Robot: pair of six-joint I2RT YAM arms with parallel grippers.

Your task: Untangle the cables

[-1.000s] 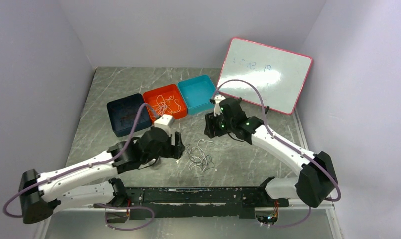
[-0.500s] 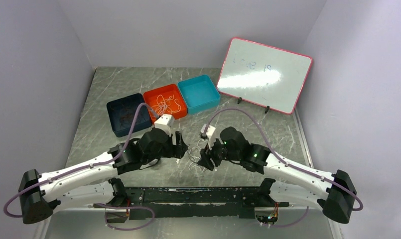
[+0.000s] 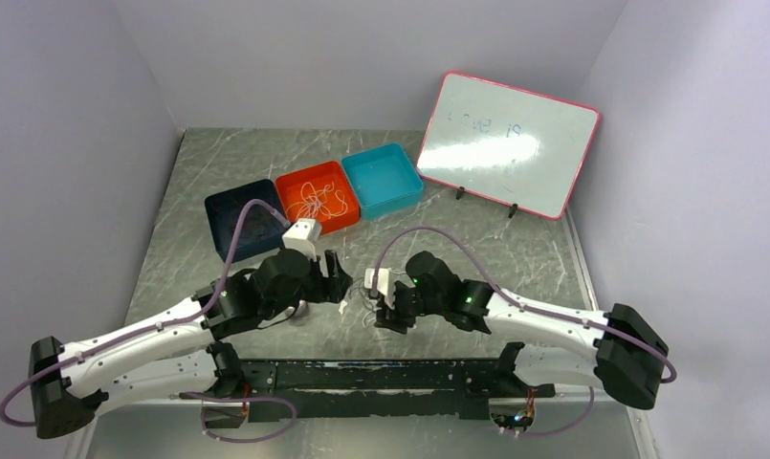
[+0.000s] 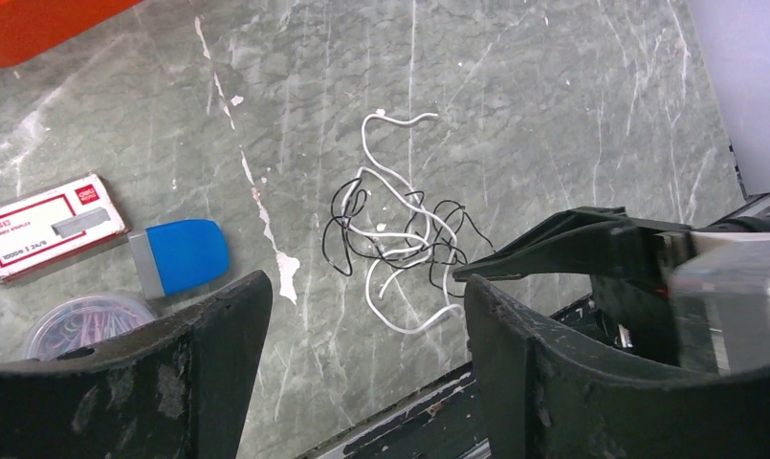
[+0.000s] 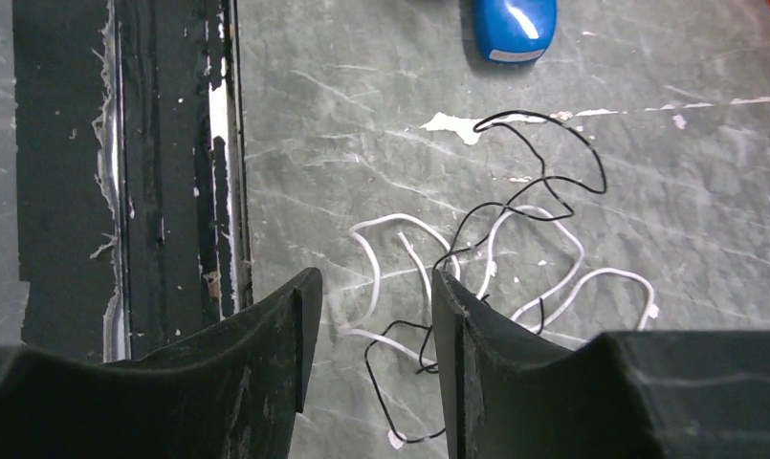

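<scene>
A loose tangle of thin white and black cables [image 3: 366, 308] lies on the marbled table between my two grippers. The left wrist view shows the cables [image 4: 400, 239] ahead of the left gripper [image 4: 366, 287]. That gripper is open and holds nothing. From above, the left gripper [image 3: 335, 277] sits just left of the tangle. My right gripper [image 3: 388, 304] is low over the tangle's right side. In the right wrist view the right gripper [image 5: 374, 282] is open, and strands of the cables [image 5: 495, 249] lie on the table between and beyond its fingers, not pinched.
At the back stand a dark blue tray [image 3: 230, 196], an orange tray [image 3: 287, 182] holding more thin cords, and a teal tray [image 3: 381, 177]. A whiteboard [image 3: 508, 143] leans at the back right. A blue eraser [image 4: 180, 256], a staples box [image 4: 46, 225] and a clear tub [image 4: 84, 320] lie left of the tangle. A black rail [image 3: 381, 373] runs along the near edge.
The right arm has swung from near the whiteboard down and forward to the tangle, its jaws narrowing slightly. The left arm has shifted a little toward the left.
</scene>
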